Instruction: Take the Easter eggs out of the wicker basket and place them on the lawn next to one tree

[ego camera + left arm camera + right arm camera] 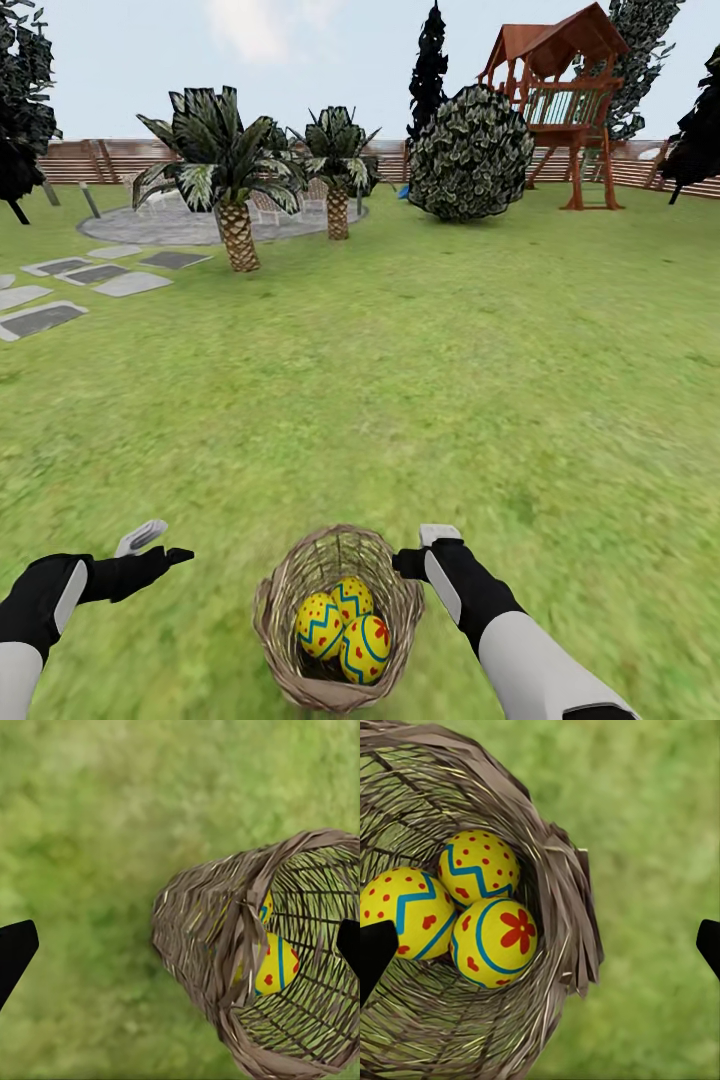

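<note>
On lawn point(400, 380), fenced garden: wicker basket point(290, 610) w/ three eggs point(345, 625); both grippers look wide.

Two short palm trees with scaly brown trunks point(238, 235) are seen beside a round grey paved patio point(150, 226); flat grey stepping stones point(60, 290) are laid out nearby, a pale cloudy sky point(250, 50) overhead.

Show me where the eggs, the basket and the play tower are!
Easter eggs point(495, 937), right wrist view, on the front egg's red flower.
Wicker basket point(275, 610), head view, on its woven left rim.
Play tower point(560, 45), head view, on its red-brown roof.
</note>
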